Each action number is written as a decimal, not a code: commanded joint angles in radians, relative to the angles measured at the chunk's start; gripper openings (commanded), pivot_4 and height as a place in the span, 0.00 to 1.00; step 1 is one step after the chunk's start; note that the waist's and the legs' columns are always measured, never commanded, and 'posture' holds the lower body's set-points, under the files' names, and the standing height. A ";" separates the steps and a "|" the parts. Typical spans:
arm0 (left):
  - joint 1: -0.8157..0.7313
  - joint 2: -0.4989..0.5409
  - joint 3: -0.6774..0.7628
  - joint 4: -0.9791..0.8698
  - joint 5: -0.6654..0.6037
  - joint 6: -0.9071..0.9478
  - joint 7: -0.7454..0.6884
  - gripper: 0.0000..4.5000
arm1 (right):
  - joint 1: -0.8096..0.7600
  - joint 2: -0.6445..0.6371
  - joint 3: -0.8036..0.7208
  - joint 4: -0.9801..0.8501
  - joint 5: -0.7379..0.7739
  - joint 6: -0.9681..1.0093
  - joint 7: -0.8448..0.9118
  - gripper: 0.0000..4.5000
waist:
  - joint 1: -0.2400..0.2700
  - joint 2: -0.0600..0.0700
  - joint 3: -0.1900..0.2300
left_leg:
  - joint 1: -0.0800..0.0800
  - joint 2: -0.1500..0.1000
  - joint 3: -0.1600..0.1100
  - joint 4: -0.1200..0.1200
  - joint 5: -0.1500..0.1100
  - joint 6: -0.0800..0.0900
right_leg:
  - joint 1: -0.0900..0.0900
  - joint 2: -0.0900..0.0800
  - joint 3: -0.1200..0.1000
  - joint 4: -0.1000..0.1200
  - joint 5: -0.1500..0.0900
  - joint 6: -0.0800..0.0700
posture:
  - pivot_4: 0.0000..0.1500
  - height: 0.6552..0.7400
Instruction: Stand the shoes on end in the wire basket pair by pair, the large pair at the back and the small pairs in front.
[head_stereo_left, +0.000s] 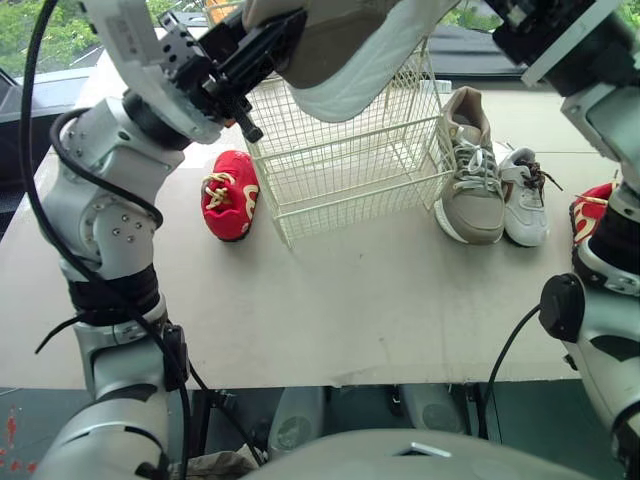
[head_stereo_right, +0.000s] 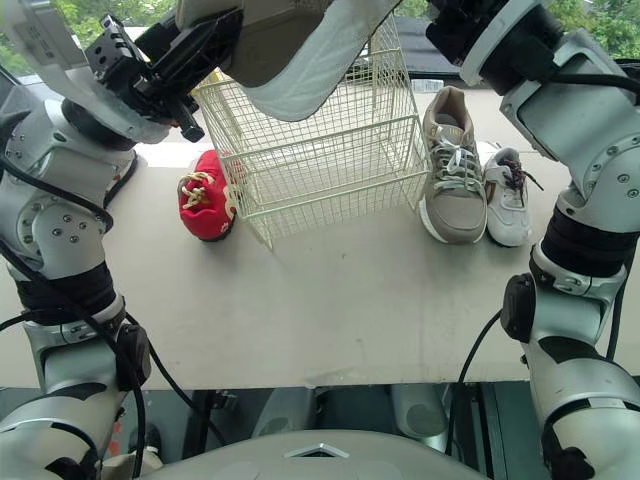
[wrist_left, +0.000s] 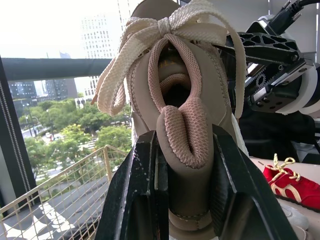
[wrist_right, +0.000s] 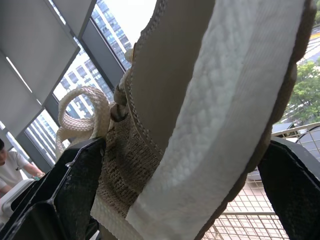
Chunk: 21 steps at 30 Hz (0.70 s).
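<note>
The left jaws are clamped on the heel of a large beige shoe (head_stereo_left: 345, 55). One black finger (wrist_left: 142, 200) presses each side of the padded heel collar, and the bow of the cream laces (wrist_left: 165, 30) sits just beyond the tips. The right jaws are closed on the other end of the same shoe. One finger (wrist_right: 75, 190) lies against the knit upper beside a lace loop, and the other lies at the white sole's edge. The shoe hangs in the air between the two jaws, tilted, with its white sole turned down and outward.

Straight below the jaws and the shoe stands the basket (head_stereo_left: 300, 205) on the worktop (head_stereo_left: 350, 300), its open top facing up. The shoe is above its rim and not yet inside.

Below the left jaws, just outside the basket's wall, a red shoe (head_stereo_left: 230, 195) lies on the worktop. Below the right jaws, just beside the opposite wall, stands the beige mate (head_stereo_left: 470, 180), and a small white shoe (head_stereo_left: 524, 200) touches its far side. A second red shoe (head_stereo_left: 592, 208) lies farther out past the white one, partly hidden by the right arm.
</note>
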 joint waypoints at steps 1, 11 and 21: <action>-0.025 -0.006 0.006 -0.067 -0.019 -0.007 0.013 0.16 | -0.001 -0.008 -0.002 -0.029 0.012 -0.021 -0.005 0.80 | 0.000 0.000 0.000 | 0.000 0.000 0.000 0.000 0.000 0.000 | 0.000 0.000 0.000 0.000 0.000 0.000 | 1.00 1.00; -0.038 -0.004 0.002 -0.087 -0.040 0.051 0.048 0.16 | 0.013 -0.012 0.001 -0.044 0.021 -0.040 -0.005 0.28 | 0.000 0.000 0.000 | 0.000 0.000 0.000 0.000 0.000 0.000 | 0.000 0.000 0.000 0.000 0.000 0.000 | 1.00 1.00; -0.108 0.007 -0.002 -0.033 -0.033 0.079 0.015 0.16 | 0.095 -0.074 0.002 -0.093 -0.020 -0.051 0.077 0.68 | 0.004 0.000 0.000 | -0.001 0.000 0.000 0.000 0.000 0.000 | 0.000 0.000 0.000 -0.001 0.000 0.000 | 1.00 1.00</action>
